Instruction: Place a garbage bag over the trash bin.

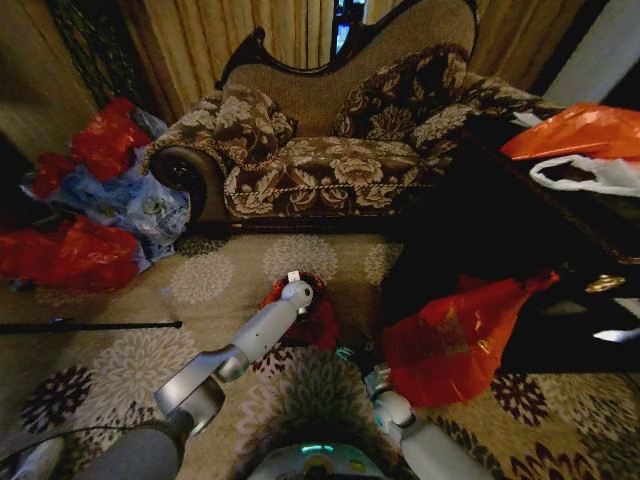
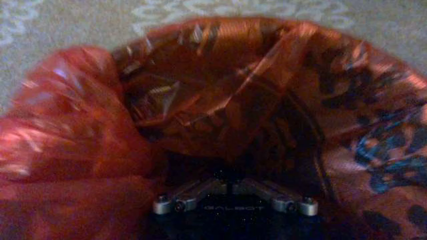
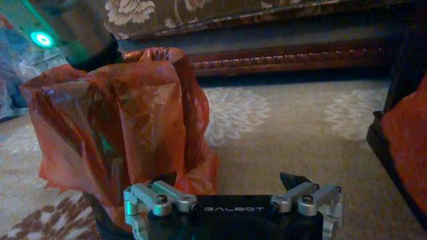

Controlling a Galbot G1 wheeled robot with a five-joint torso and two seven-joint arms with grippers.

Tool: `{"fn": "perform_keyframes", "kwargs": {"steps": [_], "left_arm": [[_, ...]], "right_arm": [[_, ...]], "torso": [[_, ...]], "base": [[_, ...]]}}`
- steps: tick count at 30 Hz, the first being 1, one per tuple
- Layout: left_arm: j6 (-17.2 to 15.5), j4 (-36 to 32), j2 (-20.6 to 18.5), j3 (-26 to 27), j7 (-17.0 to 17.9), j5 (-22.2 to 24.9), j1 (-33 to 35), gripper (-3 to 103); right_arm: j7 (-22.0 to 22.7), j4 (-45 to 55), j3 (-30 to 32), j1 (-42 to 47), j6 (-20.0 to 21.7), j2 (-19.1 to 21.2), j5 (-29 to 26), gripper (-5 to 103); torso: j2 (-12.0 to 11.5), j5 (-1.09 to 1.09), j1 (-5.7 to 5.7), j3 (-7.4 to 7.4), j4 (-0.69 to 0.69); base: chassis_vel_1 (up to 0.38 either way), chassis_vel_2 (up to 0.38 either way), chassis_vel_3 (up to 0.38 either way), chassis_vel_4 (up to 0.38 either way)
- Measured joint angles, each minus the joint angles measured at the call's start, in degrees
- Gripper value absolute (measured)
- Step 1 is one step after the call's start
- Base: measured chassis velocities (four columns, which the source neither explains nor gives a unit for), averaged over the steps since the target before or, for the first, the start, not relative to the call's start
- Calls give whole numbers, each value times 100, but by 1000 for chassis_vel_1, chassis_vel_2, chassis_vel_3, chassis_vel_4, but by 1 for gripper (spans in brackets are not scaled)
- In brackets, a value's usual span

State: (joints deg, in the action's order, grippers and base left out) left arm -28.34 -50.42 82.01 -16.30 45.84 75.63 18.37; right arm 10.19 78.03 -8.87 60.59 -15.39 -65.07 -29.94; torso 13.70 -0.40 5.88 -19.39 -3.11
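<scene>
Here, from largest down: the floral sofa fills the back of the room, the patterned carpet lies before it, and a printed orange-red bag hangs off the dark cabinet on my right.

Between them, on the carpet just in front of the sofa, stands the trash bin, almost wholly cloaked by the garbage bag. The thin red film is draped over the rim and down the sides; only a dark sliver of bin shows near the floor.

My left end effector is sunk into the bag's mouth from above, and it is clenched, its fingertips lost in the dark lining. My right end effector waits low beside the bin, released, jaws spread, touching nothing.

I judge I am at the seating step: pushing the liner down inside. The next move calls for a gentle press without tearing the film or tipping the bin.

Readable writing: "GALBOT" on both wrist plates. The print on the bag is illegible.
</scene>
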Motion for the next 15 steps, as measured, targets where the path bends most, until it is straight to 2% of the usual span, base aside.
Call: {"fn": "perform_keyframes", "kwargs": {"steps": [15], "left_arm": [[133,1040,606,-4,-462,-427,-29,0]], "right_arm": [[63,173,1,87,0,131,-26,100]], "torso": [[1,0,-1,1,-1]], "base": [[0,0,0,0]]}}
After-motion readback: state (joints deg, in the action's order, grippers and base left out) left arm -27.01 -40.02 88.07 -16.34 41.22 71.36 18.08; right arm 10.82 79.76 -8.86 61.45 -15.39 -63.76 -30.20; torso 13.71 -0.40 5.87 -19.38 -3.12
